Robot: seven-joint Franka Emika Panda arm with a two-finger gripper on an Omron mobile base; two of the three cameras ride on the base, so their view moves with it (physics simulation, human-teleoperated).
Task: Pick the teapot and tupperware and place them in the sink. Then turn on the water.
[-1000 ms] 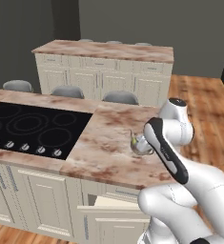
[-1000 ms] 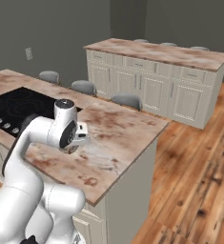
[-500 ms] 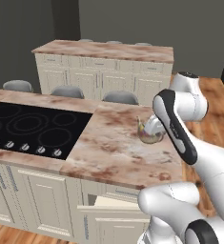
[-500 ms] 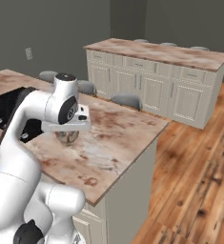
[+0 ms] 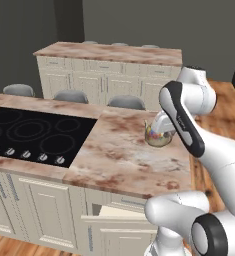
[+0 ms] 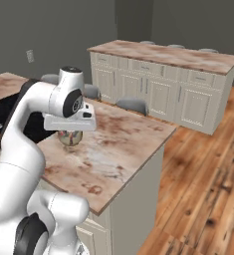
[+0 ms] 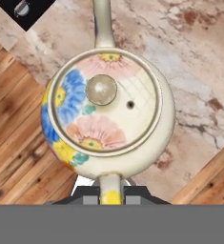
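The teapot is cream with blue, pink and yellow flowers and a round lid knob. Its spout points to the top of the hand view. My gripper is shut on the handle at the bottom of that view. From the left base view the teapot hangs under my gripper, just above the marble counter near its right end. The right base view shows the teapot below my gripper. The tupperware, the sink and the water are out of view.
A black cooktop with a row of knobs lies left of the teapot. Grey stools stand behind the counter, and a second marble island is farther back. Wooden floor lies past the counter's right edge.
My arm has swung upward and unfolded. The teapot went with it, a little up and to the right over the counter. The grip on the handle is unchanged.
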